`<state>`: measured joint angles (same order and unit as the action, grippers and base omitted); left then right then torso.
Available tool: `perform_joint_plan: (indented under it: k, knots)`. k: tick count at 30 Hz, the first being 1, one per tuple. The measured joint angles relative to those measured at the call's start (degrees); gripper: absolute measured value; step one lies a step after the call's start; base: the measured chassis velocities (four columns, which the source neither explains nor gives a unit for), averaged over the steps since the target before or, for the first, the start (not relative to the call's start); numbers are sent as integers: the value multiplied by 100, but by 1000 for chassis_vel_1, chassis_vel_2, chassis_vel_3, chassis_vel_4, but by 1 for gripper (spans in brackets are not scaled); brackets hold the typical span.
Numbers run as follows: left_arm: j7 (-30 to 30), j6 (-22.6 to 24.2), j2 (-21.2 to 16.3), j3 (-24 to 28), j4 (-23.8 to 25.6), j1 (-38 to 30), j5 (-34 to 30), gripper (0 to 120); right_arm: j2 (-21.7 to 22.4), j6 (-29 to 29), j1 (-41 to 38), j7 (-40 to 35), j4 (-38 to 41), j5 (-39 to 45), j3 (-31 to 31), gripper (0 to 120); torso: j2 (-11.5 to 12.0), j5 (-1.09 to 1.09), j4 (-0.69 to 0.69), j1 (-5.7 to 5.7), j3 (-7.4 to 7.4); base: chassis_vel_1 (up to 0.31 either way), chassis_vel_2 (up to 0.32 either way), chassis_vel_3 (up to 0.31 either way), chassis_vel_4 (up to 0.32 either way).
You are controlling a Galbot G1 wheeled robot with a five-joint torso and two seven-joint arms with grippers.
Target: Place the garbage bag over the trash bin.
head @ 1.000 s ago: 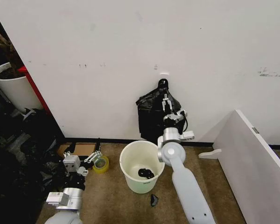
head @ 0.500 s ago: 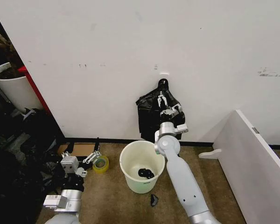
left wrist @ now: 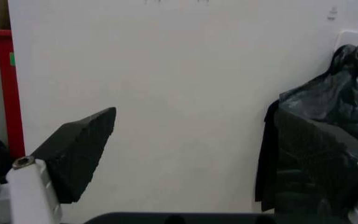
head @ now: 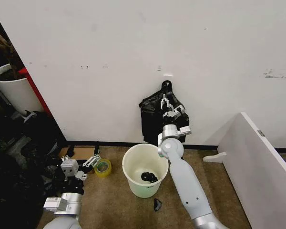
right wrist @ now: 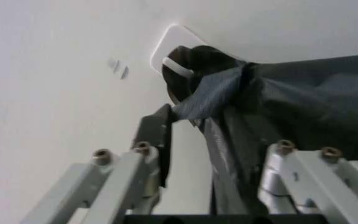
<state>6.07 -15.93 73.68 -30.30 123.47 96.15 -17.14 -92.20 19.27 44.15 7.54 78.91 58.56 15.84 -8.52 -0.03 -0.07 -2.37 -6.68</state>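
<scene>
The garbage bag is in view. The trash bin (head: 142, 187), a cream-white bucket, stands upright on the brown floor by the wall. Above it the garbage bag, a black bundle (head: 151, 114), hangs by its knotted top from a white wall hook (right wrist: 174, 41). My right gripper (head: 168, 106) is raised against the bundle (right wrist: 309, 93). The right gripper (right wrist: 219, 135) is closing, its fingers on either side of the black plastic just below the knot. My left gripper (head: 88, 164) is held well above the floor, left of the bin. The left gripper (left wrist: 197, 154) is open and empty.
A small black scrap (head: 149, 177) lies inside the bin and another (head: 157, 204) on the floor in front. A yellow tape roll (head: 103, 167) sits left of the bin. A white board (head: 257, 162) leans at the right. A plant pot (head: 12, 90) and dark clutter (head: 14, 186) crowd the left.
My right gripper has shifted a little left and closer onto the hanging bundle, its forearm swinging left. The left arm has barely moved.
</scene>
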Motion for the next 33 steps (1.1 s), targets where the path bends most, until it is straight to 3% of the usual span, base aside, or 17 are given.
perform_joint_plan:
  k: [9,24,33]
  knots:
    - [29,-5,-28,-7,-112,-67,-24,100,2,31,-133,35,-228,-126,61,0,0,0,1,0,0,0,0,0,0]
    - [33,9,40,101,-318,-234,23,100,347,391,846,275,254,-478,-69,0,0,1,0,1,1,0,0,0,0]
    - [28,-21,124,155,-409,-290,68,100,749,509,1670,347,643,-1445,-163,0,0,1,0,1,1,0,0,0,0]
